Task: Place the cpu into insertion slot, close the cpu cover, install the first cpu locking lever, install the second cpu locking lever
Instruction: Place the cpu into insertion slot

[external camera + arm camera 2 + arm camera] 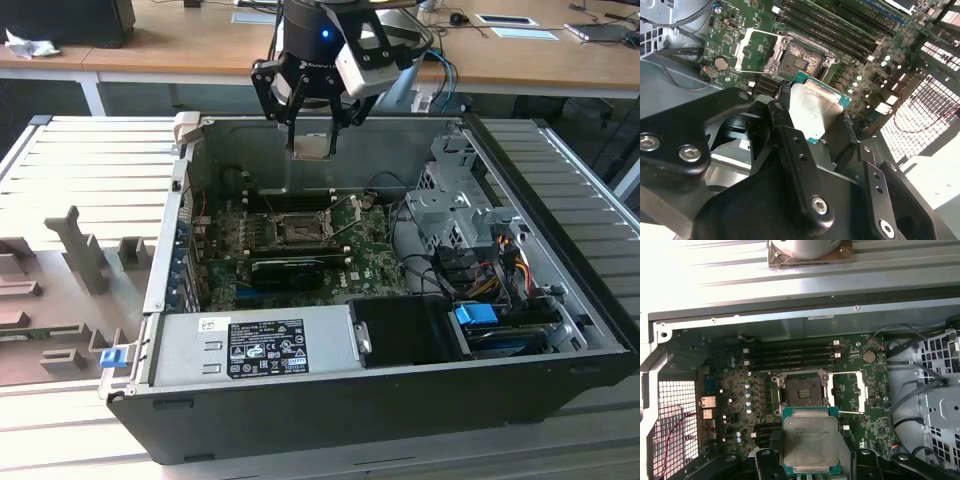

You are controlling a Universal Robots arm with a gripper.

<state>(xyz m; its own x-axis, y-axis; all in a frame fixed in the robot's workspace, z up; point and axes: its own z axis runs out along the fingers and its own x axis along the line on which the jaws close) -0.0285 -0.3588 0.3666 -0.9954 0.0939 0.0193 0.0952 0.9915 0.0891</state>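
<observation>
The cpu (313, 147), a small flat square chip with a silver-grey metal top, hangs pinched between the two black fingers of the robot's hand (312, 135) in the exterior view, up in the air over the far side of an open black computer case (300, 420) that lies on a grey ribbed surface (90, 160). Below it, on the green motherboard (375, 265), sits the square dark insertion slot (297, 232), bare and well apart from the chip. In the second wrist view the hand (815, 117) is closed on two opposite edges of the cpu (812, 110), metal top towards the camera; past it the insertion slot (802, 59) shows its pin field, and the thin silver cpu cover (771, 59) is folded open beside it. In the first wrist view the gripped cpu (811, 442) hangs near the camera, with the uncovered insertion slot (804, 390) and the opened cpu cover (864, 392) side by side on the board below.
</observation>
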